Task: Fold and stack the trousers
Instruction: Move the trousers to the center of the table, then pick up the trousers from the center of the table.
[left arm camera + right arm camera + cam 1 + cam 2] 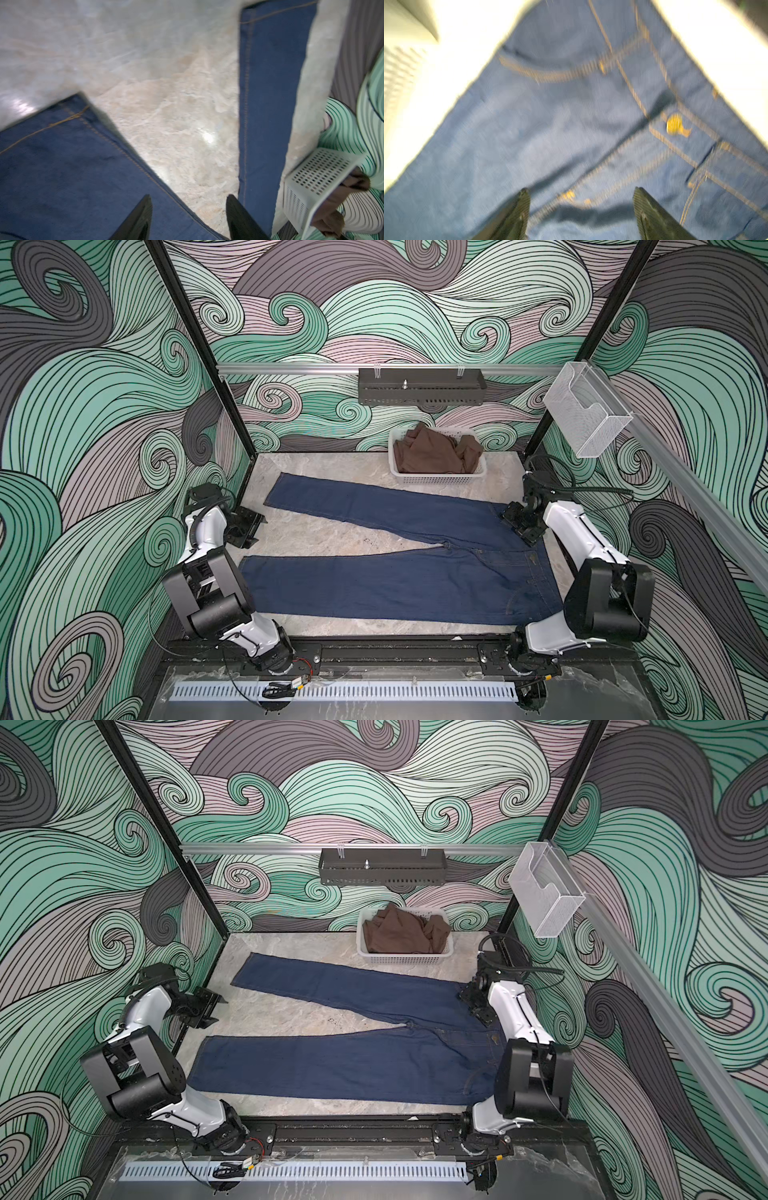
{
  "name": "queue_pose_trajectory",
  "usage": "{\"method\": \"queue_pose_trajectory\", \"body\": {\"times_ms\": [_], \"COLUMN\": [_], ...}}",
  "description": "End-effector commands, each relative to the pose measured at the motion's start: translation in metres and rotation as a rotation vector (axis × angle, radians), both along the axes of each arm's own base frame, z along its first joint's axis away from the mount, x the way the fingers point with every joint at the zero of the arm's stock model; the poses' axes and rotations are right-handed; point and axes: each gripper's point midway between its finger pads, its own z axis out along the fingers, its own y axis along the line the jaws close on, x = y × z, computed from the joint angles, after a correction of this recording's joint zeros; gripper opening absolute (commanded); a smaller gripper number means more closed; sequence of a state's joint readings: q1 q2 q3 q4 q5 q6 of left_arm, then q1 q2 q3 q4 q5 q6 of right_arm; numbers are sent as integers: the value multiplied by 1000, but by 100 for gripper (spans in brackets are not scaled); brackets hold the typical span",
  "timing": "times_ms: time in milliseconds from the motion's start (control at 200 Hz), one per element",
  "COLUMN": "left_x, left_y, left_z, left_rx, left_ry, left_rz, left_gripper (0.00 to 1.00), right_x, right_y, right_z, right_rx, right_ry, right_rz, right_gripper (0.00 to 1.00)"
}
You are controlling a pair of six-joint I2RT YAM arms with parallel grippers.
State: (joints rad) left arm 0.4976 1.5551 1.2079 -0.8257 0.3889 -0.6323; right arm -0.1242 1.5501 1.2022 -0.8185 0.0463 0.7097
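**Trousers flat and unfolded, both grippers empty**

Your table (pixel 324 539) has a pale, marble-patterned top, and the trousers (pixel 374 585) (pixel 332 1065) cover most of it. They lie flat and unfolded. The waist is at your robot's right side, and the 2 legs run toward the left, spread in a V with bare table between them. The near leg lies along the near edge. The far leg slants toward the far left corner.

At the far edge stands a white basket (pixel 436 481), just beside the far leg. You cannot tell whether the two touch. A brown cloth (pixel 432 452) is bunched inside it.

Your right gripper (pixel 519 526) sits over the far corner of the waist. Its wrist view is blurred, but the right gripper (pixel 581 189) shows its 2 fingers (pixel 523 207) well apart. Only denim and tan stitching lie past them, and nothing is clamped. You cannot tell from these views whether the tips touch the cloth. A brass-coloured button (pixel 673 124) shows on the waistband, off to one side of the fingers.

Your left gripper (pixel 249 526) is at the left side of the table, between the 2 hems. In its wrist view the left gripper (pixel 188 196) also has its fingers (pixel 234 207) spread, with nothing between them. One finger is over the near leg's hem, and the other is over the edge of the far leg.
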Motion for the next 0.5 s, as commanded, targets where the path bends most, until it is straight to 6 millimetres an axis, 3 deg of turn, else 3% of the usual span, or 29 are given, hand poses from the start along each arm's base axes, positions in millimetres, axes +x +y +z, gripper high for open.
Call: {"method": "queue_pose_trajectory", "body": {"times_ms": [0,240,495], "left_x": [22,58,83], "left_y": [-20,-48,-54], "left_z": [27,54,64], "left_rx": [18,84,83], "left_ry": [-67,-131,-152], "left_rz": [-116,-265,-318], "left_gripper": [59,59,59], "right_x": [17,71,91], "right_y": [-35,-76,-105], "right_z": [-4,-14,-49], "right_rx": [-94,-171,-219], "right_ry": [48,65,134], "right_rz": [-41,-97,-200], "right_gripper": [77,75,76]}}
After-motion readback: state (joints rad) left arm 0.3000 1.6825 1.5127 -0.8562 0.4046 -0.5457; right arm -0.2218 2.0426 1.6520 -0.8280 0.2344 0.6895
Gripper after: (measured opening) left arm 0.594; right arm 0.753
